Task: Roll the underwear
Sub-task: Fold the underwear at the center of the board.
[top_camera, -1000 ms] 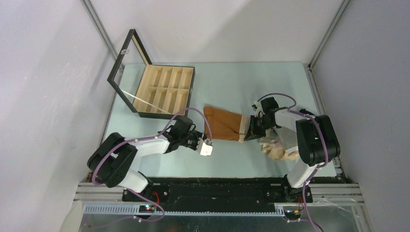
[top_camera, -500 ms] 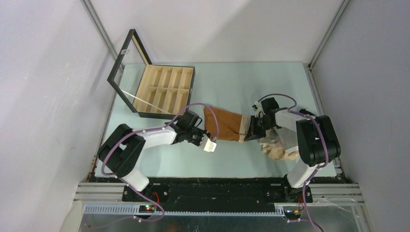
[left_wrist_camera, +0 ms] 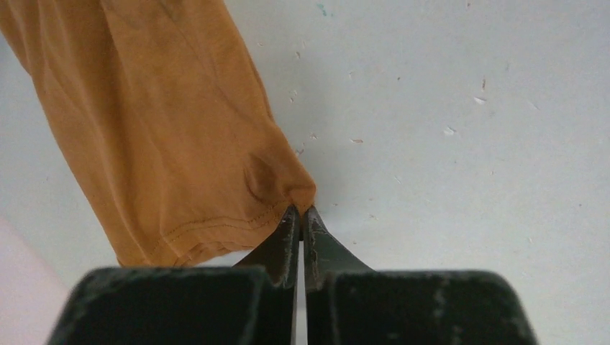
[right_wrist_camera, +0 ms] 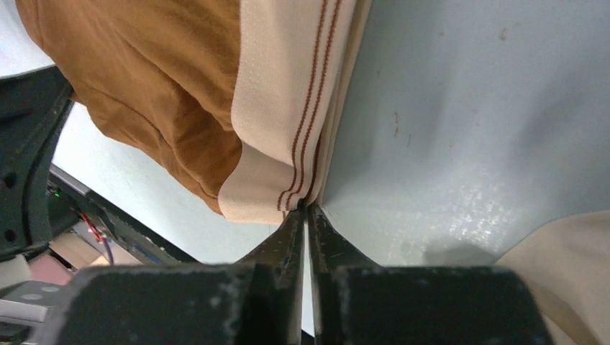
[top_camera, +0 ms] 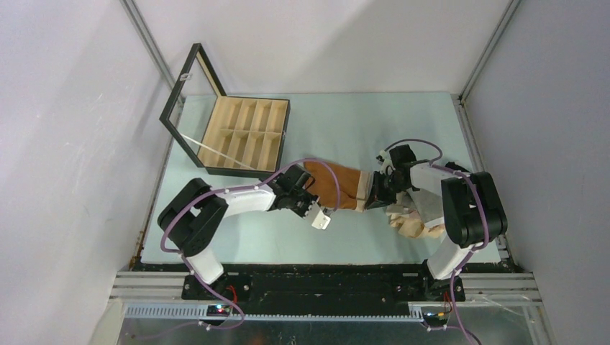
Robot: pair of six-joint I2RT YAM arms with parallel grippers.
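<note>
The rust-brown underwear [top_camera: 334,185] lies flat on the pale table between my two arms, its cream striped waistband [right_wrist_camera: 288,108] on the right side. My left gripper [top_camera: 308,199] is at its near left corner. In the left wrist view that gripper [left_wrist_camera: 301,212] is shut, pinching the corner of the stitched leg hem of the underwear [left_wrist_camera: 158,122]. My right gripper [top_camera: 370,195] is at the waistband end. In the right wrist view it [right_wrist_camera: 307,208] is shut on the waistband's near corner, with the brown cloth [right_wrist_camera: 158,86] bunched to the left.
A black-framed wooden box [top_camera: 241,133] with compartments stands at the back left, its glass lid [top_camera: 188,86] raised. A heap of beige and grey garments [top_camera: 413,223] lies by the right arm's base, and its beige cloth [right_wrist_camera: 568,273] shows beside the right gripper.
My left arm has reached right to the underwear's near left corner and its jaws have shut on the hem. The right arm has stayed at the waistband.
</note>
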